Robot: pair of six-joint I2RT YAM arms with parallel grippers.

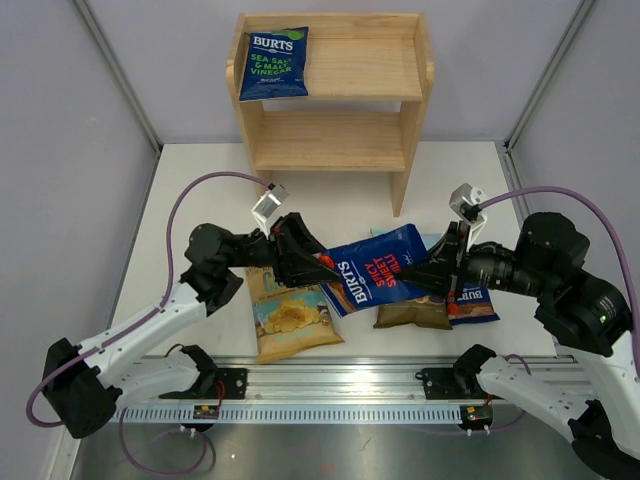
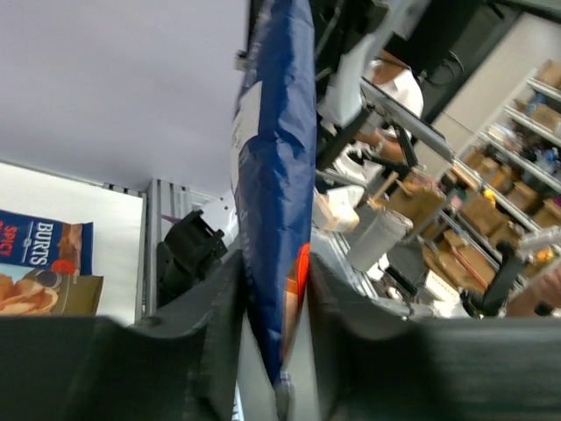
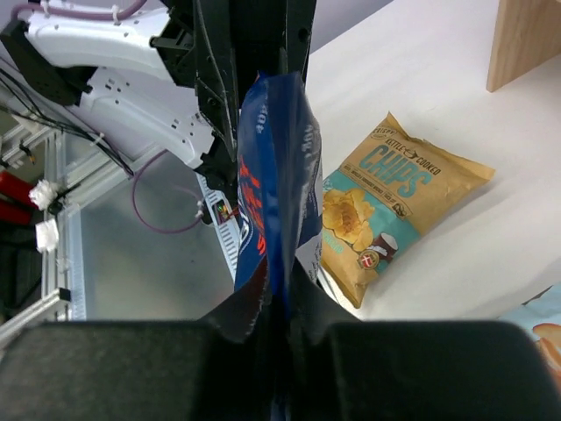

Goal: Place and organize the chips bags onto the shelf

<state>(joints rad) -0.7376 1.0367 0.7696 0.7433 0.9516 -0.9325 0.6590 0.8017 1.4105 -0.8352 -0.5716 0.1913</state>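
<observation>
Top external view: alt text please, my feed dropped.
A dark-blue chip bag spans between the left gripper and right gripper, in front of the shelf. Another blue bag lies on the shelf's top tier; a tan bag and others lie on the table.

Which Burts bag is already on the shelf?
The Sea Salt & Malt Vinegar bag, top left on the shelf; the others are off it.

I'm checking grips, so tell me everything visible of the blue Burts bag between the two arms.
The Burts bag is dark-blue crinkly foil, puffed, with white and red "Spicy Sweet" lettering, held in the air, tilted. The right gripper pinches one end; its other end sits between the fingers of the left gripper.
</observation>
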